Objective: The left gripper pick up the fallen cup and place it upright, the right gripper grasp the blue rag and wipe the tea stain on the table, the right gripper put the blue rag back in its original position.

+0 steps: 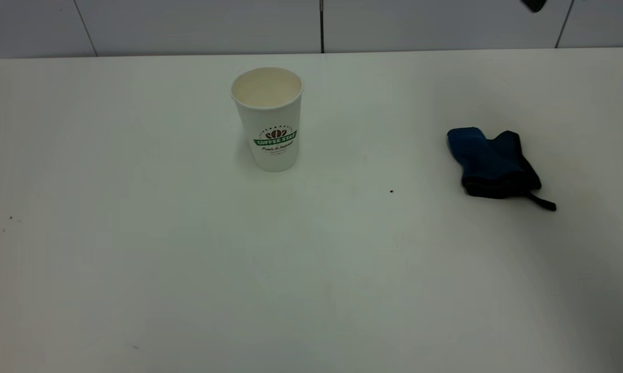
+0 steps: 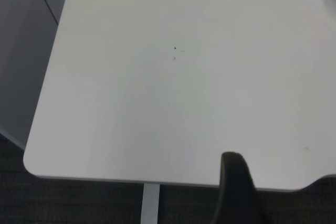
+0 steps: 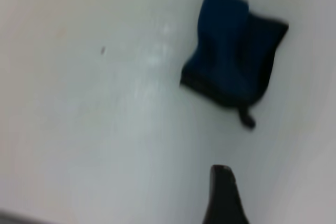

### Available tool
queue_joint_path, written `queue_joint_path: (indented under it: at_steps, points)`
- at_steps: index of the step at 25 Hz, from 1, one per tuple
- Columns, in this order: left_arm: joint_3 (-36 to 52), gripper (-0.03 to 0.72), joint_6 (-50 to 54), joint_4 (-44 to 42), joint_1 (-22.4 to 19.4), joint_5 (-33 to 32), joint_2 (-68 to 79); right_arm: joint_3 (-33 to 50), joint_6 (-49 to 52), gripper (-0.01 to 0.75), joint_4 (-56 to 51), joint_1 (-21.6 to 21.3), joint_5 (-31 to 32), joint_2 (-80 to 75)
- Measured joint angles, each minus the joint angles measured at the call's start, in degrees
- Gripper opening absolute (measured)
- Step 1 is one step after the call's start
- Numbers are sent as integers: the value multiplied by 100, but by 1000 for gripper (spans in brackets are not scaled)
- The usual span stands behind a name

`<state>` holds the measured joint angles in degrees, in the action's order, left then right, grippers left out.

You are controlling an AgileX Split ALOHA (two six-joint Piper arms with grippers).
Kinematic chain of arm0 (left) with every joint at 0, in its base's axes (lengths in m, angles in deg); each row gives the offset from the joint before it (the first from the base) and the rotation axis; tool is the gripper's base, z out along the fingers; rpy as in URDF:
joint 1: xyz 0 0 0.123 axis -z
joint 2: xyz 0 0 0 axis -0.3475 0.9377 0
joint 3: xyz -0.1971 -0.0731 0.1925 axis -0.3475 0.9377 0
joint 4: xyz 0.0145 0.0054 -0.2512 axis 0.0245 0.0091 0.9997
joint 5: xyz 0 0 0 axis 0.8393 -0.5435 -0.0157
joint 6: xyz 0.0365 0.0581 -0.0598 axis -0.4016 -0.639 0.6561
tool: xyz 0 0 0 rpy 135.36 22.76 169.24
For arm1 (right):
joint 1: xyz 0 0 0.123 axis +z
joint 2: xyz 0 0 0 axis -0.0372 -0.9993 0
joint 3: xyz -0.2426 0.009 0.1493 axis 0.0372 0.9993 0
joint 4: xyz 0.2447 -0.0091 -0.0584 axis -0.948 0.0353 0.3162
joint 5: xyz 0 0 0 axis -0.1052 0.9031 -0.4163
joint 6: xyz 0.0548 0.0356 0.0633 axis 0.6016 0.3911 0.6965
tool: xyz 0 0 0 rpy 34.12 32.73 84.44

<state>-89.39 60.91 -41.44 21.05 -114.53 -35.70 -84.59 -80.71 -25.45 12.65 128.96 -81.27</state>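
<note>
From the exterior view, the cup (image 1: 269, 118) stood upright on the white tabletop (image 1: 187, 259) toward eleven o'clock of centre, the blue rag (image 1: 493, 163) lay crumpled well apart from it out toward three o'clock with its black loop tail trailing toward five, a tiny dark speck (image 1: 392, 191) sat between them, and only a black scrap of the right arm showed at the top edge near one o'clock. The left wrist view showed one dark finger (image 2: 236, 192) of the left gripper above a bare corner of the tabletop, too little to tell how the jaws stood. The right wrist view showed a single black fingertip (image 3: 223, 198) of the right gripper clear of the rag, the state of its jaws likewise impossible to tell.
</note>
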Motion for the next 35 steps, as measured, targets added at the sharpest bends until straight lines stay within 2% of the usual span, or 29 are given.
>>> queue_joint_path:
  at_steps: [10,17,25,31,35]
  points:
    - [0,493,0,0,0,0,0,3935,556,537,-57,40,96,3527]
    - [0,493,0,0,0,0,0,5524,850,537,-57,40,92,5561]
    - [0,493,0,0,0,0,0,5809,868,537,75,-67,316,7288]
    - [0,493,0,0,0,0,0,5811,873,537,88,-773,365,8127]
    - [0,493,0,0,0,0,0,5816,873,537,92,-1020,393,8816]
